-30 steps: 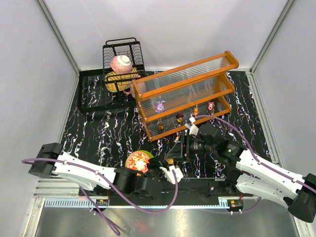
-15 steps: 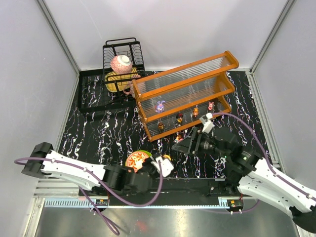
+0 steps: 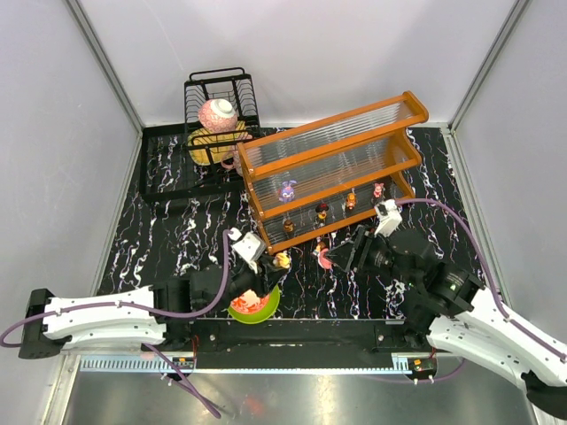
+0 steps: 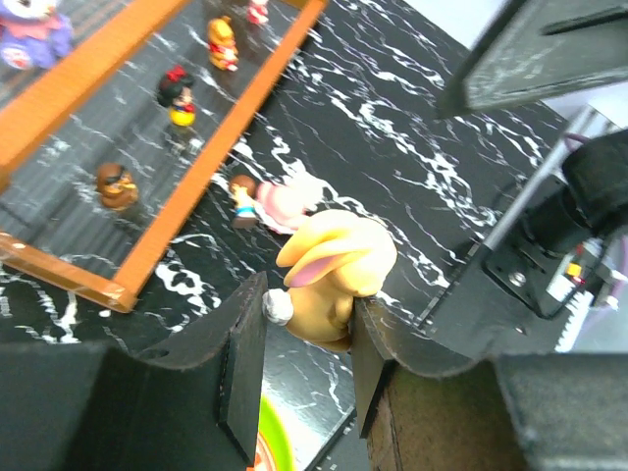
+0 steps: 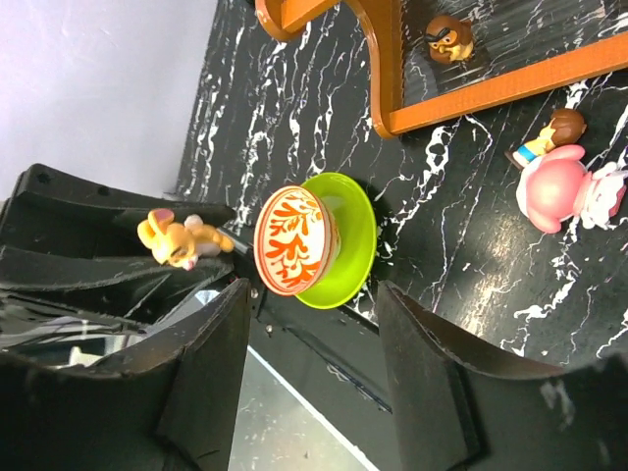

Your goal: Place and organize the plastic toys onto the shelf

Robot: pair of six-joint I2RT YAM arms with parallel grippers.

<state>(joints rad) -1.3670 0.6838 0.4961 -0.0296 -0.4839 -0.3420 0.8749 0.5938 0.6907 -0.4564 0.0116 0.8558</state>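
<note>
My left gripper (image 3: 271,263) (image 4: 304,329) is shut on a yellow bunny toy (image 3: 282,260) (image 4: 332,271) and holds it above the table, just in front of the shelf (image 3: 330,168) (image 4: 201,162). The bunny also shows in the right wrist view (image 5: 179,240). A pink toy (image 3: 324,258) (image 4: 287,200) (image 5: 571,191) lies on its side on the table by the shelf's front rail. Several small toys stand on the lower tier: black-and-red (image 3: 322,211), orange (image 3: 351,201), pink (image 3: 378,189), brown (image 3: 288,227); a purple one stands on the next tier up. My right gripper (image 3: 342,256) (image 5: 312,329) is open and empty, right of the pink toy.
A green-rimmed patterned bowl (image 3: 255,304) (image 5: 316,240) lies tipped at the near table edge, under the left arm. A black wire dish rack (image 3: 221,93) with crockery stands at the back left on a black tray (image 3: 159,168). The arm bases line the near edge.
My left gripper has carried the yellow bunny away from the near edge toward the shelf front. My right gripper has drawn back to the right, uncovering the pink toy on the table.
</note>
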